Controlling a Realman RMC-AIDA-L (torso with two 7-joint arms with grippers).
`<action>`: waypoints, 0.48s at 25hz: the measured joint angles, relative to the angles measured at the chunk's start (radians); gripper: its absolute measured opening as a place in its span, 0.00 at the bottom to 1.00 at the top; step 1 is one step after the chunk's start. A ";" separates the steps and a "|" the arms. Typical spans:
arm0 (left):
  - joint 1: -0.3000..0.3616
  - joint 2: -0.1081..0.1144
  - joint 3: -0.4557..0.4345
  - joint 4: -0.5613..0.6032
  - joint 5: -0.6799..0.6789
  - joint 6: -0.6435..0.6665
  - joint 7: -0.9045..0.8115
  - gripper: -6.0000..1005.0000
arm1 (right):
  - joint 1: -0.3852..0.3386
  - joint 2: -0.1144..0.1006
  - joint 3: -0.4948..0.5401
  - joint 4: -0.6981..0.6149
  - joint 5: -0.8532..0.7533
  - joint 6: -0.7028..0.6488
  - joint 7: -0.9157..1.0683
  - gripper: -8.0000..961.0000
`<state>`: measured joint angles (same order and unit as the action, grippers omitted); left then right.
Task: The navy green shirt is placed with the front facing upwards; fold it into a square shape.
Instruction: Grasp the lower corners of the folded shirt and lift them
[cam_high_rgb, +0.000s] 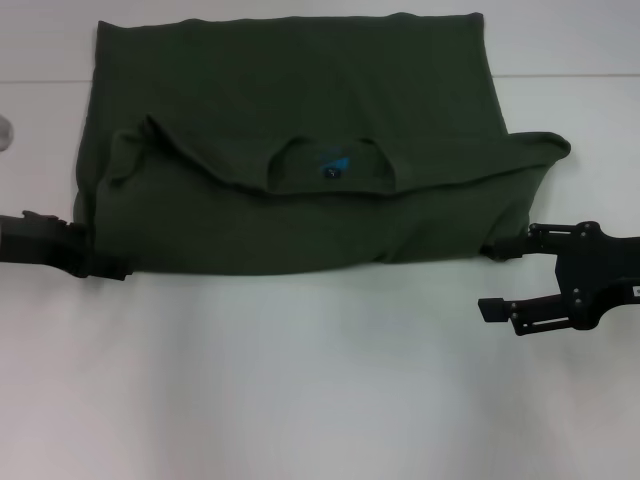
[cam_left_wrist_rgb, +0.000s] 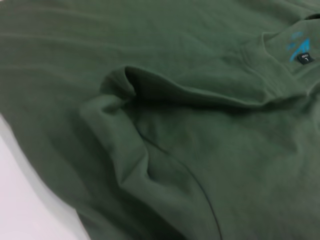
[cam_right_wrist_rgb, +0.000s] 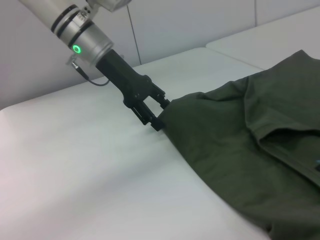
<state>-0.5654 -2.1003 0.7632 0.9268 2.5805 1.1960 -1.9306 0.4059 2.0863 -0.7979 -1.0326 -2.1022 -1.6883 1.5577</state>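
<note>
Olive-green cotton, the navy green shirt (cam_high_rgb: 290, 130) lies across the white tabletop (cam_high_rgb: 300, 400), already folded once with its collar turned onto the body; the square is not yet made. Left gripper (cam_high_rgb: 100, 262) is open at the near left corner. Right gripper (cam_high_rgb: 500, 280) stands with jaws apart just beside the right corner, seemingly released. Neck label (cam_left_wrist_rgb: 305, 58) probably reads "L".

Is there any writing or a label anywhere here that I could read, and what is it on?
Small dark tag inside the shirt collar: one light mark, maybe "L", too small to be sure.
Blue print above the tag: blurred, unreadable.
No other text shows; no chest lettering is visible.
</note>
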 joint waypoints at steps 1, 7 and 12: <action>-0.002 -0.003 0.006 -0.002 0.000 -0.013 -0.001 0.93 | 0.001 0.000 0.000 0.003 0.000 0.001 0.000 0.96; -0.014 -0.005 0.012 -0.020 0.017 -0.051 -0.003 0.93 | 0.002 0.000 0.001 0.006 0.001 0.004 -0.001 0.96; -0.020 -0.002 0.010 -0.021 0.049 -0.045 -0.022 0.88 | -0.001 0.000 0.005 0.006 0.002 0.011 -0.001 0.96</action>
<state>-0.5853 -2.1019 0.7727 0.9054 2.6296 1.1511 -1.9522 0.4053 2.0862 -0.7927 -1.0261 -2.0999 -1.6773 1.5570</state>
